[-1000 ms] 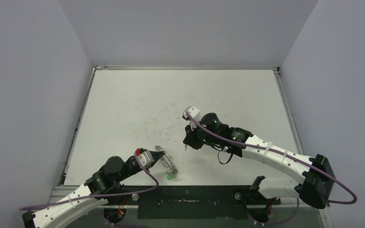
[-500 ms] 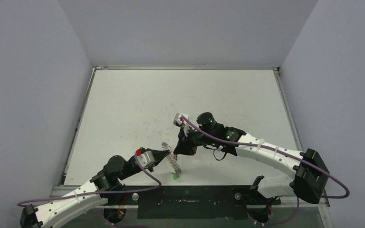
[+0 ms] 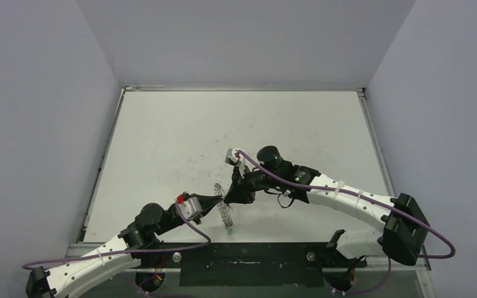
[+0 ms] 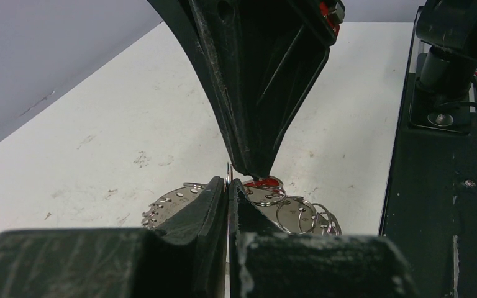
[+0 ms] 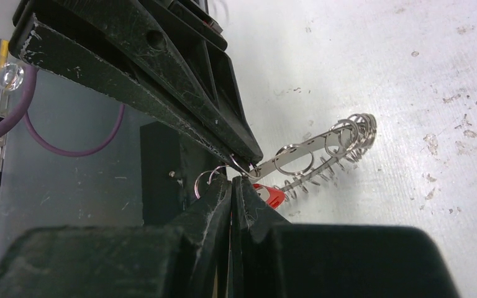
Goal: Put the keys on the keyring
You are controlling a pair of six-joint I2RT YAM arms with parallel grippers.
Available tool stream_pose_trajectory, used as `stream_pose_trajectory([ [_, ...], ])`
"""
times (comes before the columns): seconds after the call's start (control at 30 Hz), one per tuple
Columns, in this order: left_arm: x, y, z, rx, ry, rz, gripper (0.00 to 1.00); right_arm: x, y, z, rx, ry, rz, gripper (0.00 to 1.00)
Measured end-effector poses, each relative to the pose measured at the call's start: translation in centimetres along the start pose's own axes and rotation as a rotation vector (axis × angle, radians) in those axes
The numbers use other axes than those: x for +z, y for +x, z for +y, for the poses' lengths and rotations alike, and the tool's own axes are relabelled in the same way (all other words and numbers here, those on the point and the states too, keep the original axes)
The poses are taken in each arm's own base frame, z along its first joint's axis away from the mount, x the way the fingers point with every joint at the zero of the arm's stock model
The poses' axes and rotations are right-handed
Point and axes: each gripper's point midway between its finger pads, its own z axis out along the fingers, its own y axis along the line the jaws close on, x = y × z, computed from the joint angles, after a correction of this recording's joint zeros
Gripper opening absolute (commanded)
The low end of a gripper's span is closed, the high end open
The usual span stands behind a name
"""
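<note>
The right claw [image 5: 231, 181], closed on the red key [image 5: 272, 195], has swung in tip-to-tip with the left claw [image 4: 228, 185], which pinches the keyring [image 4: 172, 203] raised over the bench [image 3: 223, 124]. Threading looks imminent.

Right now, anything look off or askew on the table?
Only oddity: the keyring stands tipped on edge, pinched by the left gripper, the right gripper meeting it with the red-tagged key. Nothing spilled or broken.
</note>
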Motion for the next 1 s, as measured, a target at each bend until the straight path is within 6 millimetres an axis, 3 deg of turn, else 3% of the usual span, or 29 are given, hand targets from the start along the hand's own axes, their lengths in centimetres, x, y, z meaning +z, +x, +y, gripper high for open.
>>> stream_pose_trajectory([
  [0.43, 0.0, 0.1, 0.0, 0.000, 0.001, 0.004, 0.00, -0.1, -0.6, -0.1, 0.002, 0.018, -0.020, 0.00],
  [0.77, 0.0, 0.1, -0.1, 0.000, 0.007, 0.004, 0.00, -0.7, -2.9, -0.4, -0.041, 0.066, -0.105, 0.00],
  [1.0, 0.0, 0.1, -0.2, 0.000, 0.009, 0.004, 0.00, -0.7, -2.9, -0.5, -0.042, 0.070, -0.107, 0.00],
])
